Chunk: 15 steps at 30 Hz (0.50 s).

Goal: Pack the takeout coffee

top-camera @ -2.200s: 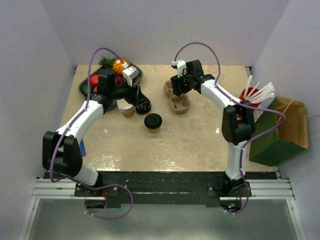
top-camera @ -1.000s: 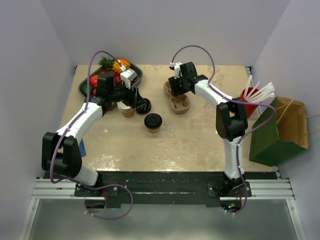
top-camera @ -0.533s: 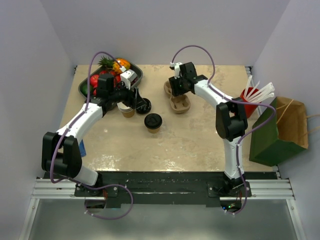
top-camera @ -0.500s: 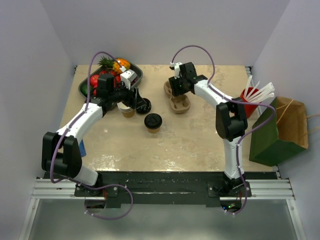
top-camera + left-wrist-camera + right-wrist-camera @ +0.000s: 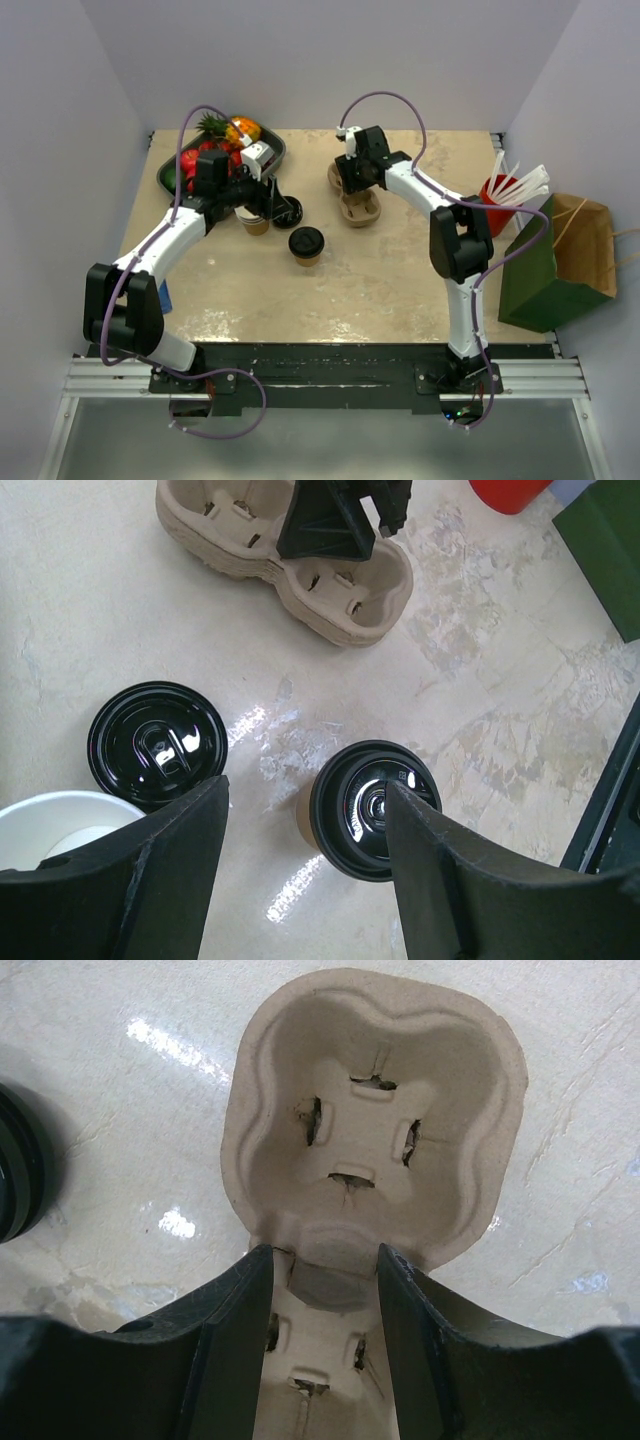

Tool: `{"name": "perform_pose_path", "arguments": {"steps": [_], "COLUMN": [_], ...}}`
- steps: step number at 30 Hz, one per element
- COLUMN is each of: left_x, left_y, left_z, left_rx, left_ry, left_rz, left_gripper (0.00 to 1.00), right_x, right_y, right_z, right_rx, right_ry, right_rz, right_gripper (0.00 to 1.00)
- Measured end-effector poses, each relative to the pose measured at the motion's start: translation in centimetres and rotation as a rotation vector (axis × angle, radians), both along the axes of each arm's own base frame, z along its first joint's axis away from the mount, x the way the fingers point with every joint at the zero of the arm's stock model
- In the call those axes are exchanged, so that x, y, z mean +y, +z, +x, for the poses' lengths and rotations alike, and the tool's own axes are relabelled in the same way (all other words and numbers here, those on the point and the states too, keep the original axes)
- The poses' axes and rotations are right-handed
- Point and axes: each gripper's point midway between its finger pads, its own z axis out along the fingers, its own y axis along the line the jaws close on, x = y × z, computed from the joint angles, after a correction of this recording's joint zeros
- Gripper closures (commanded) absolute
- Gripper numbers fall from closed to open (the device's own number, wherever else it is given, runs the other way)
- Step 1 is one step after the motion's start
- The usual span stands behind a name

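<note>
One takeout coffee cup with its black lid on (image 5: 306, 243) stands mid-table; it also shows in the left wrist view (image 5: 372, 808). A second kraft cup (image 5: 253, 216) stands open, white inside (image 5: 60, 825), with a loose black lid (image 5: 287, 210) (image 5: 157, 743) beside it. My left gripper (image 5: 262, 198) (image 5: 305, 800) hovers open and empty above the open cup and loose lid. My right gripper (image 5: 352, 180) (image 5: 325, 1260) is down on the pulp carrier (image 5: 358, 203) (image 5: 375, 1140), its fingers closing on the carrier's narrow middle.
A dark tray of fruit (image 5: 172, 178) sits at the back left behind the left gripper. A red cup of white straws (image 5: 497, 188) and a green and kraft bag (image 5: 555, 265) stand at the right edge. Walls close in on three sides.
My right gripper has moved down onto the carrier. My left gripper has shifted only slightly. The cups, lid and carrier have stayed in place.
</note>
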Motion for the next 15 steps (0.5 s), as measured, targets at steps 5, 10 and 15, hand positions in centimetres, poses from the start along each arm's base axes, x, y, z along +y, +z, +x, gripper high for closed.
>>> {"name": "perform_pose_path", "arguments": {"steps": [5,10,15], "left_x": [0.03,0.05,0.08], "left_y": [-0.06,-0.07,-0.08], "left_z": [0.0,0.02,0.06], "left_rx": [0.001,0.001,0.0], "left_ry": [0.003,0.004,0.006], "left_rz": [0.001,0.001,0.003], "left_gripper": [0.32,0.32,0.32], "right_x": [-0.11,-0.4,-0.49], "right_y": [-0.13,-0.63,-0.69], "right_z": [-0.02,-0.24,-0.25], "right_rx": [-0.003,0.005,0.007], "right_ry": [-0.009,-0.018,-0.026], "right_rz": [-0.014,-0.029,-0.029], "right_gripper": [0.51,0.53,0.58]}}
